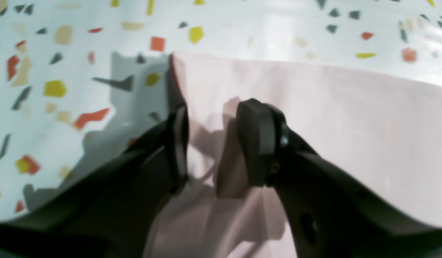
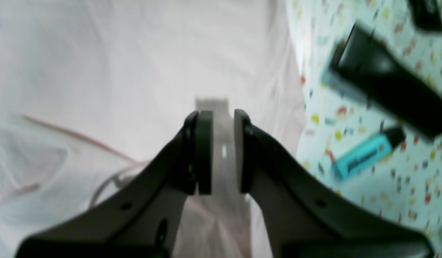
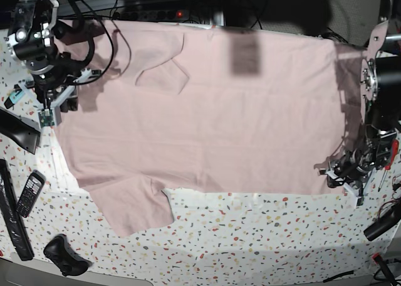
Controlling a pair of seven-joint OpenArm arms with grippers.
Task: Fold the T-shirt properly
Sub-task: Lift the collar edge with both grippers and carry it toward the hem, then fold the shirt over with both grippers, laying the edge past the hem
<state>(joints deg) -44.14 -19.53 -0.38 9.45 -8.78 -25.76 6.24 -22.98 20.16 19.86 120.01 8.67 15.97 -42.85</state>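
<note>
The T-shirt (image 3: 207, 116) is lying spread flat and plain-side up across the speckled terrazzo table (image 3: 250, 242), pale pink and filling most of the base view, its hem edge facing the right side, one short sleeve (image 3: 135, 207) pointing toward the near edge and the other sleeve (image 3: 164, 73) folded over onto the body near the far edge. Beginning at the left of that view, my right arm is reaching down over the shirt's left edge, and my right gripper (image 2: 216, 150) is empty, high above the pink cloth, the fabric showing as a narrow upright strip between the two dark pads in the right wrist view. A turquoise highlighter (image 2: 368, 152) and a long black object (image 2: 389, 93) are lying on the table just beside that edge of the shirt. Moving across the wide smooth expanse of cloth to the right, my left arm is hanging low at the shirt's near right corner, where my left gripper (image 1: 214, 143) is standing spread, one finger (image 1: 255, 139) resting over the pink fabric and the other at the shirt's edge, with a small pucker of cloth rising between them; I cannot tell whether it is gripped.
</note>
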